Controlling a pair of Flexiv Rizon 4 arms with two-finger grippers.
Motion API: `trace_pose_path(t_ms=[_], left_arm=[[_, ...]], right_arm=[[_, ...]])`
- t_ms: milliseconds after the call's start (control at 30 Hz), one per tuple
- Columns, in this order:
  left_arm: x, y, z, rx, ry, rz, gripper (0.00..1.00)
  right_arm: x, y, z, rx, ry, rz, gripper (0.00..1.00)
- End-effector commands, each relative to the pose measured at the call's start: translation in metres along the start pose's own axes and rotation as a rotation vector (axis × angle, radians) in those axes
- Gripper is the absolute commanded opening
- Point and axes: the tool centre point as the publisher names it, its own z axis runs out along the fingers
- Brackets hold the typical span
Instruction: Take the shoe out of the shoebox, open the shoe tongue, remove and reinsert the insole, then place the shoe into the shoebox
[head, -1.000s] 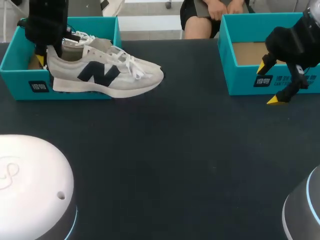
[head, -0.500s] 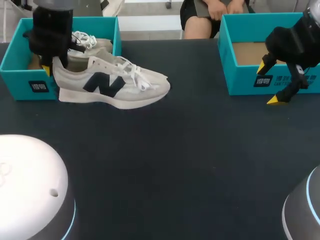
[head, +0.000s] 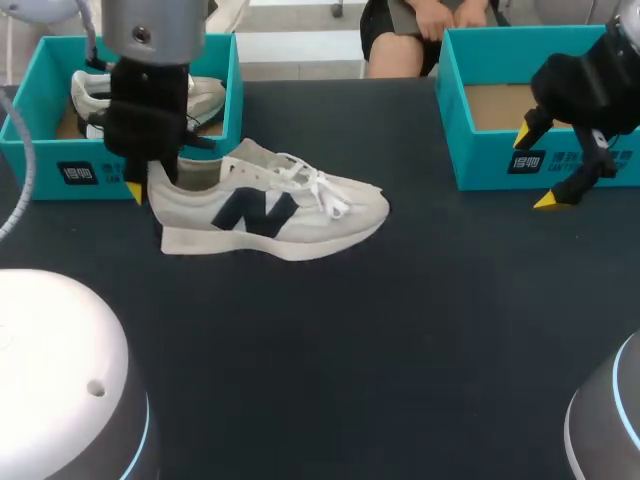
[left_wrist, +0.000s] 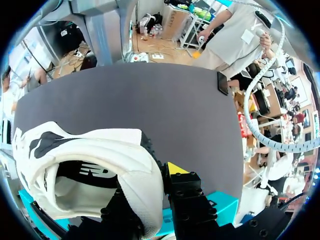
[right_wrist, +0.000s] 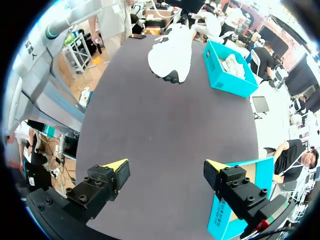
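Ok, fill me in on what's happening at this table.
The left gripper is clamped on the heel of a pale grey shoe, one finger inside the collar and one outside, holding it over the table just in front of the left shoebox. A second shoe lies in that box. The right gripper hangs open by the right shoebox, holding nothing. The tongue and insole steps are not yet done.
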Motion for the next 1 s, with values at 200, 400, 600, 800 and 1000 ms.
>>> trace_pose_path(t_ms=[200,400,600,800,1000], left_arm=[[-0.04,-0.012,0.017,0.063,0.005,-0.044,0.0],[-0.059,-0.013,0.038,0.041,-0.046,-0.087,0.0],[-0.067,0.001,0.068,0.032,-0.061,-0.117,0.0],[-0.065,0.014,0.098,0.006,-0.034,-0.116,0.0],[-0.062,0.028,0.122,-0.002,-0.014,-0.138,0.0]], right_arm=[[-0.002,0.001,0.001,0.003,0.004,0.001,1.0],[-0.002,0.001,0.001,0.003,0.004,0.001,1.0],[-0.002,0.001,0.001,0.003,0.004,0.001,1.0],[-0.002,0.001,0.001,0.003,0.004,0.001,1.0],[-0.002,0.001,0.001,0.003,0.004,0.001,1.0]])
